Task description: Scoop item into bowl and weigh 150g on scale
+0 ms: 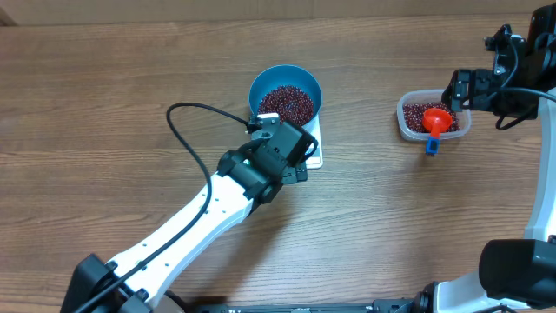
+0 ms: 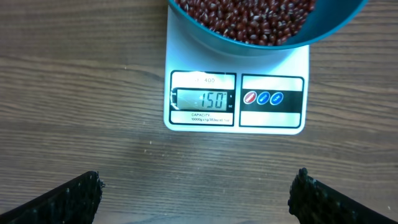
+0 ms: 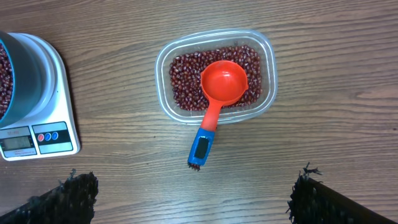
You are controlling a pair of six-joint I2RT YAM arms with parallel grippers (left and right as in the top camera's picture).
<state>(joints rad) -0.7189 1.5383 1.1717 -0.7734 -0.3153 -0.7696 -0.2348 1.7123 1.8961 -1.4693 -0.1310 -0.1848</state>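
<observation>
Centre frame, left jaws spread wide, hovering just short of the white scale point(image 2: 181, 53), display reading 150. The blue bowl point(image 1: 287, 71) sits on it, filled with small glossy maroon beans point(image 1: 285, 103). Further right on the counter, a clear tub point(image 3: 161, 74) holds more beans with a red scoop point(image 3: 224, 84) resting inside; right jaws spread too.

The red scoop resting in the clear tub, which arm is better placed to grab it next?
Right. The right gripper hangs open close by the tub holding the scoop, while the left gripper, also open, is over by the scale.
</observation>
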